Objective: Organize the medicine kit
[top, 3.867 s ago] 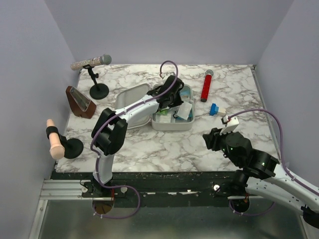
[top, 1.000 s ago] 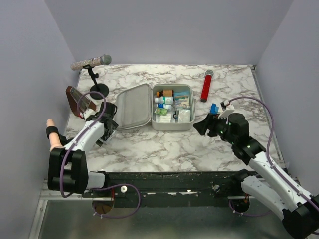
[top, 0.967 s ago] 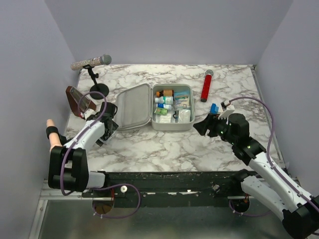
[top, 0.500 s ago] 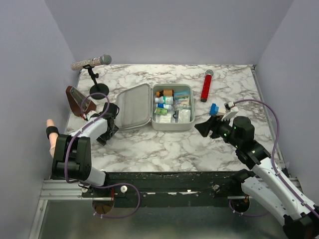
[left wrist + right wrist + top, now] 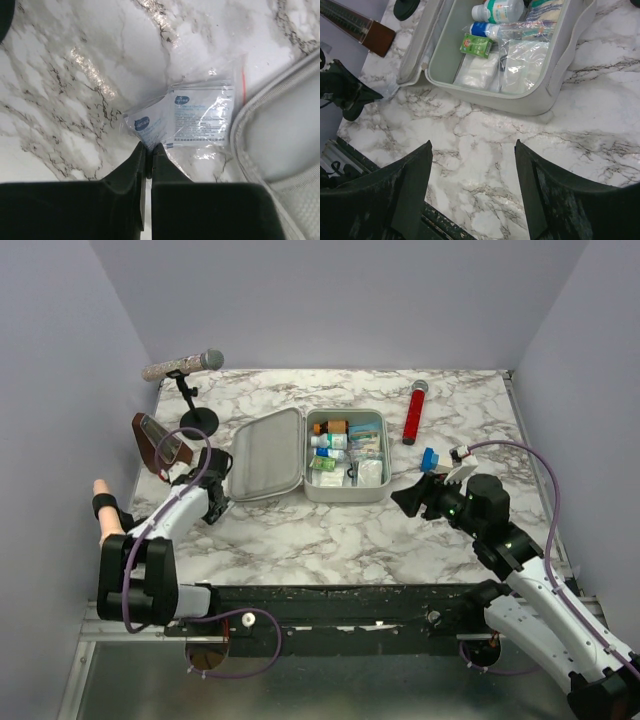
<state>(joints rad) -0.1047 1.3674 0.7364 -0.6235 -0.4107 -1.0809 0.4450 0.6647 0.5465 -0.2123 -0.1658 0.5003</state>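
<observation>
Left wrist view: the left gripper (image 5: 148, 150) stands with its jaws at a narrow slit, pinching the near corner of a clear plastic sachet pack (image 5: 197, 117) with white, blue-printed labels. The pack lies flat on the white marble tabletop (image 5: 75, 75), outside the box. It looks like a stray item that belongs inside, which is probably why it is being taken. An edge pinch suits thin film that offers no height to grasp.

At the pack's three o'clock runs the rim of the medicine kit (image 5: 345, 495), a pale grey-white fabric case with rounded corners. It lies open mid-table, its hinged lid laid flat at the tray's nine o'clock. The tray is already packed with small bottles and packets.

At the tray's four o'clock the right gripper (image 5: 472, 142) hovers with jaws wide and nothing between them. Its camera faces the tray, so it is probably waiting clear. A small blue block (image 5: 429, 458) sits at its one o'clock.
</observation>
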